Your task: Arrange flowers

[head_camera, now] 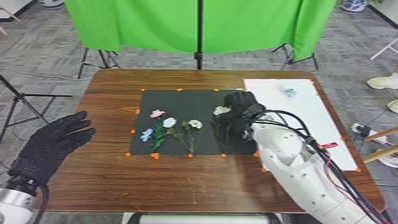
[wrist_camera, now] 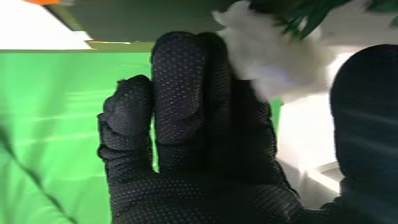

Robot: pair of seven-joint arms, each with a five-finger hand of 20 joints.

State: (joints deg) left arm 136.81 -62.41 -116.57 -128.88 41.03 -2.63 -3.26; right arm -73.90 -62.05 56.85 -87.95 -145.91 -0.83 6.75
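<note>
In the head view, the right hand is over the right part of the dark mat, beside a white flower. The right wrist view has this hand open, fingers straight, with a fluffy white bloom between its fingertips and thumb; whether they touch is unclear. Left of it on the mat lie a pink flower, a white one, a cream one and a blue one, with green stems toward the front. The left hand is open at the table's left edge.
A white board with a small pale-blue item lies along the table's right side. Orange tape pieces edge the mat. Behind the brown table hangs a green cloth with a black stand before it.
</note>
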